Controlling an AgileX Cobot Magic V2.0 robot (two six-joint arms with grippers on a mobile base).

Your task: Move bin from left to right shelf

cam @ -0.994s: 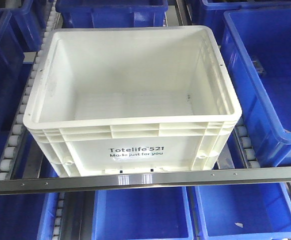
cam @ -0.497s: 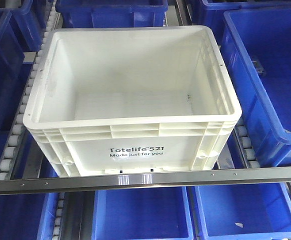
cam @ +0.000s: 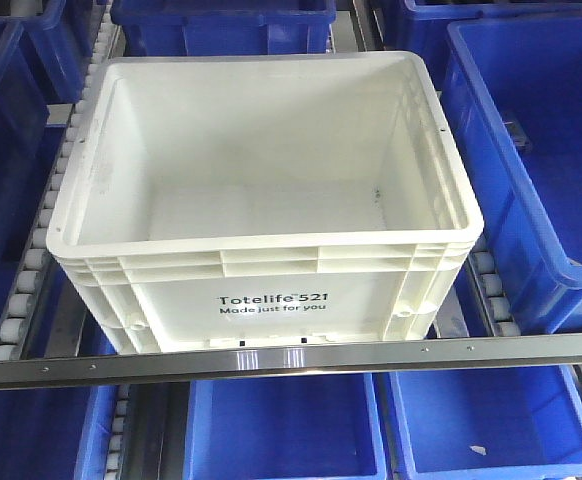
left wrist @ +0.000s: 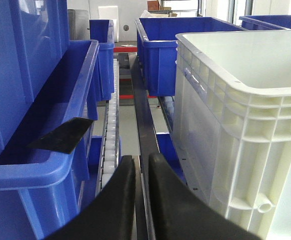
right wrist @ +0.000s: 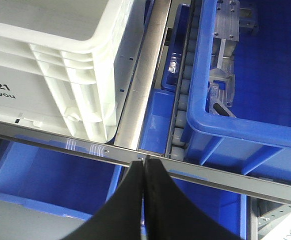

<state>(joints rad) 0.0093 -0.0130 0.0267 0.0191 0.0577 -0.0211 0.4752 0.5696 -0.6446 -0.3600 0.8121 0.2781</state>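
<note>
The bin (cam: 271, 300) is a large white tote with a ribbed rim and black "Totelife 521" print on its front. It stands empty on the roller shelf, its front against the metal rail. Neither gripper shows in the front view. My left gripper (left wrist: 141, 159) sits low to the left of the bin (left wrist: 245, 125), over the dark rail between roller tracks, with a narrow gap between its fingers and nothing in it. My right gripper (right wrist: 144, 161) hangs before the front rail, off the bin's (right wrist: 50, 60) right front corner, with its fingers pressed together and empty.
Blue bins surround the white one: a large one at right (cam: 541, 150), one at left (left wrist: 35, 125), others behind and on the shelf below (cam: 281, 430). White roller tracks (left wrist: 110, 135) run along both sides. A metal rail (cam: 291, 360) crosses the shelf front.
</note>
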